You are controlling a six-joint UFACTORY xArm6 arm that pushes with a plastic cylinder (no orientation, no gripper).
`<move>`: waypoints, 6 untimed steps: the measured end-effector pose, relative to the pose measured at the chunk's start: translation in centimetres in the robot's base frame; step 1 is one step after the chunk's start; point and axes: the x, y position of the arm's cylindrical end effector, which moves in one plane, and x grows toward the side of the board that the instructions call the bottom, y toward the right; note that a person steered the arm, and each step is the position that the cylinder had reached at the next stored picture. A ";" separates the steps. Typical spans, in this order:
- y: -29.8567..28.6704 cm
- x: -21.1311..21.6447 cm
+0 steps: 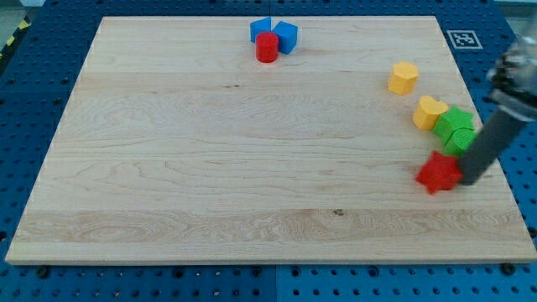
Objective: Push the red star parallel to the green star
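The red star [439, 173] lies near the board's right edge, below the green blocks. The green star [461, 140] sits just above and right of it, with another green block [454, 120] touching it from below. My tip [470, 179] is at the red star's right side, touching or almost touching it. The dark rod slants up to the view's right and passes clear of the green star's right side.
A yellow heart [429, 111] touches the green blocks on their upper left. A yellow block [404, 77] lies farther up. Two blue blocks [285, 36] and a red cylinder [267, 47] cluster at the top middle. The board's right edge [503, 180] is close to my tip.
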 end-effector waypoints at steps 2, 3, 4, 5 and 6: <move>2.5 1.2; 2.2 4.9; -1.3 5.2; -5.0 0.7; -8.4 -4.1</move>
